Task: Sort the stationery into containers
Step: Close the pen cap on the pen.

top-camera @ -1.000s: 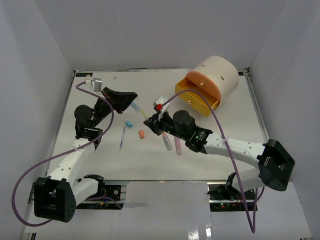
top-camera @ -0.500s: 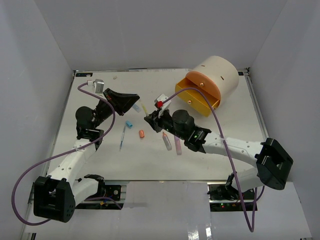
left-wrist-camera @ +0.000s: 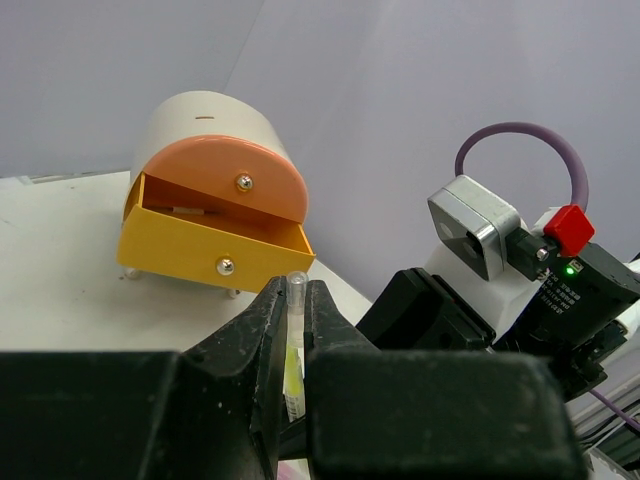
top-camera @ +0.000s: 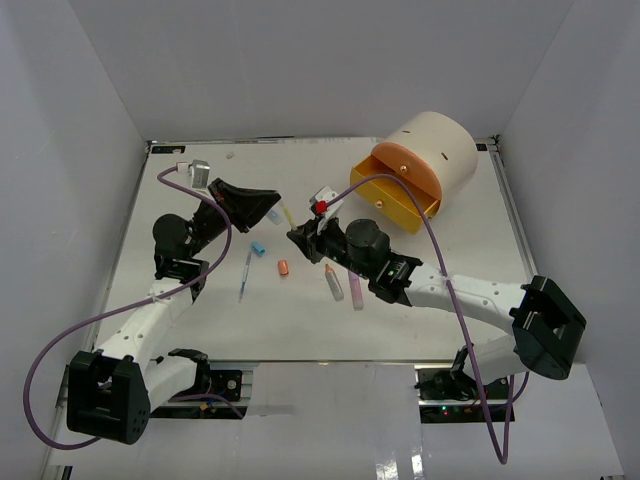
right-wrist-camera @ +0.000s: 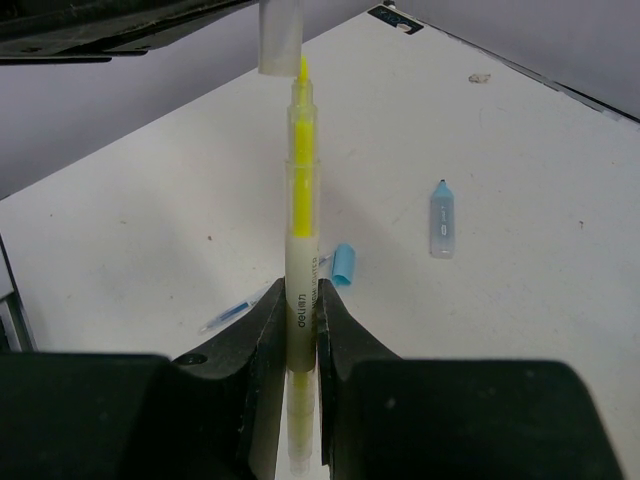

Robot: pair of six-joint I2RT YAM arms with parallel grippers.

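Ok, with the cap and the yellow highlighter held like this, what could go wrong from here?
The clear cap in the left claw looks off-centre over the nib of the highlighter, so pushing may jam or tilt it. The right claw grips only the barrel's lower end, so the pen could pivot or slip.

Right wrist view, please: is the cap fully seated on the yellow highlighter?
No, the clear cap reaches only the nib of the yellow highlighter, its neck bare.

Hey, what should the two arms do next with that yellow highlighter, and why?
Probably line up the clear cap, pinched in the left gripper, and push it onto the tip: the right gripper grips the yellow highlighter, whose bare tip sits right at the cap's open end.
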